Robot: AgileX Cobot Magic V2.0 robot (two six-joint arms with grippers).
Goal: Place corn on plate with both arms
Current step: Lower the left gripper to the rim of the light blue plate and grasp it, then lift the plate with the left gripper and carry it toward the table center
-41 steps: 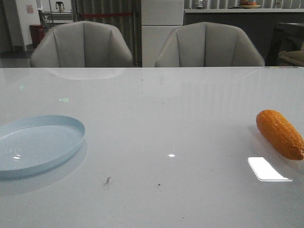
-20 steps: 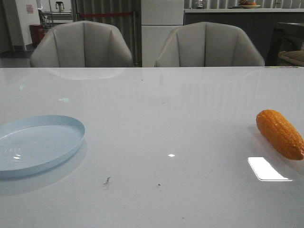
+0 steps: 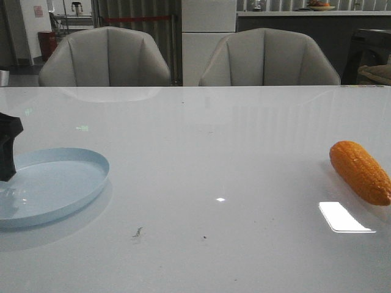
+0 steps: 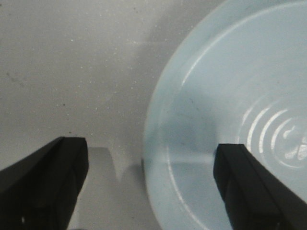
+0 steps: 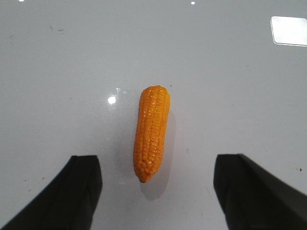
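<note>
My right gripper (image 5: 153,191) hangs wide over the corn (image 5: 152,132), lined up to grab. My left gripper (image 4: 148,187), wide too, straddles the plate (image 4: 230,96) rim at nine o'clock on the desk (image 3: 220,152).

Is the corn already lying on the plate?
No, in the front view the corn lies on the bare table at far right, while the plate sits far left, holding nothing.
</note>
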